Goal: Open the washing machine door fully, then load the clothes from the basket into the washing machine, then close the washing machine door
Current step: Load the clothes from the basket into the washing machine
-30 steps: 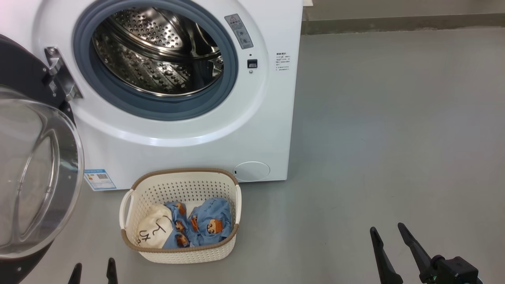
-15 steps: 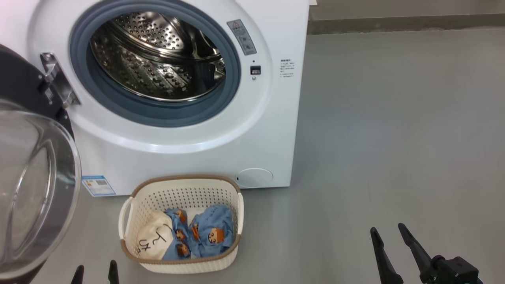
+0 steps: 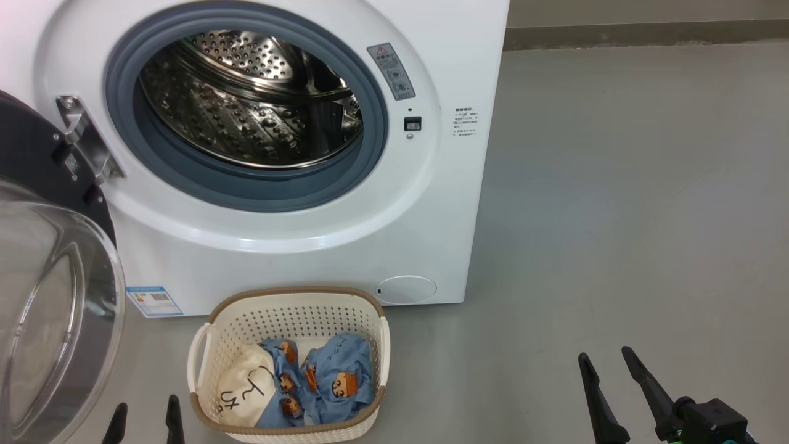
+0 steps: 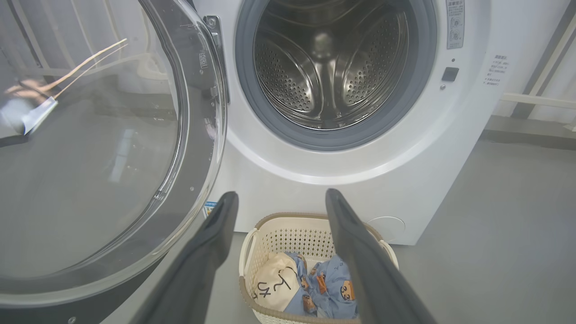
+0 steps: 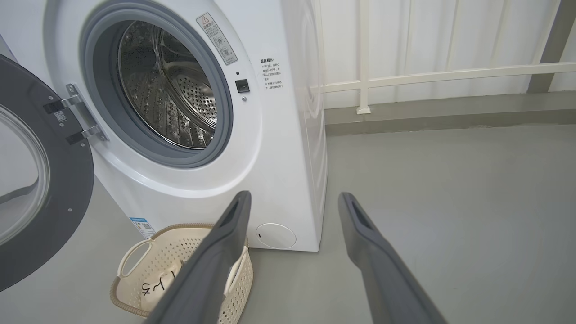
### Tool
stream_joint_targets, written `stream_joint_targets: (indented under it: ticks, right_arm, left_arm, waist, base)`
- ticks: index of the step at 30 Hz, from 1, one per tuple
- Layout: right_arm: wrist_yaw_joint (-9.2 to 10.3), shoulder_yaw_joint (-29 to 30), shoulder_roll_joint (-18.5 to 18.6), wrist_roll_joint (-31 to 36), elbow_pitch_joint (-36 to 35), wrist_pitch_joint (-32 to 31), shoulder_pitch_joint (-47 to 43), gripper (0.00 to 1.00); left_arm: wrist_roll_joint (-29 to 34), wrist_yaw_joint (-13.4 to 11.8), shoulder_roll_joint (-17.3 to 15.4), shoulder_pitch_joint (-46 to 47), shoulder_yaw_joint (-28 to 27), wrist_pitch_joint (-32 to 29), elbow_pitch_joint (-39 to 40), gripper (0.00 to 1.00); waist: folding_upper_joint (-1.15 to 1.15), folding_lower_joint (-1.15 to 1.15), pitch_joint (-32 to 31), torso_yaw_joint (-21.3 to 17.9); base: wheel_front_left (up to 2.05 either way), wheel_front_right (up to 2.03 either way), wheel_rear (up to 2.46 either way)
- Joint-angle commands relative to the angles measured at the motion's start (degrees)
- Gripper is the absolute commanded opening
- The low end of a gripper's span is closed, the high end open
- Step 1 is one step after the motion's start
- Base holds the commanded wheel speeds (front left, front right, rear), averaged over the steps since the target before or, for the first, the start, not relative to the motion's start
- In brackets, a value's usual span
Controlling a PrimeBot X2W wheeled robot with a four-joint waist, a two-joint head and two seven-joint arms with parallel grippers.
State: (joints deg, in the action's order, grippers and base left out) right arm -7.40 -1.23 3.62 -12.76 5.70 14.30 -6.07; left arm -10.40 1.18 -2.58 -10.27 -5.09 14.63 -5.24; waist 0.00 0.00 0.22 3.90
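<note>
Door: washing machine door [image 3: 55, 296] swung wide open, out to the left.
Load: clothes [image 3: 333, 382] heaped in the basket [image 3: 290, 314], on the floor [image 3: 616, 185] just before the washing machine [image 3: 308, 246].
Left: left gripper [image 3: 146, 404] spread, holding nothing, beside the basket.
Right: right gripper [image 3: 604, 353] spread too, well right of it.

smooth grey floor [image 3: 629, 203], white rail [image 5: 450, 74], pale panelled wall [image 5: 414, 36], low kerb [image 5: 450, 118]

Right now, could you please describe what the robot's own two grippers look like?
The left gripper and the right gripper look alike: each has two long, matte dark-grey fingers that taper to blunt tips, with a shallow recess near the tip. Behind the right one sits a blocky black mount with a small green-blue detail.
</note>
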Motion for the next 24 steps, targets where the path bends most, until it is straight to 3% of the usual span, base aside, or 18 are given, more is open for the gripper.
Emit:
stream_joint_targets:
  ticks: [1, 24]
  right_arm:
    - [-0.09, -1.3, 0.5, -0.3, -1.1, 0.7, 1.9, 1.00]
    - [-0.09, -1.2, 0.3, -0.5, -0.2, 0.7, 1.4, 1.00]
  left_arm:
    - [-0.1, -0.3, -0.3, 2.7, -1.7, 0.4, 1.3, 1.00]
    - [-0.3, -0.2, -0.3, 2.0, -0.1, 0.4, 0.8, 1.00]
  waist:
    - [0.00, 0.00, 0.1, 0.0]
    - [0.00, 0.00, -1.0, 0.1]
  base:
    - [0.00, 0.00, 0.00]
    - [0.00, 0.00, 0.00]
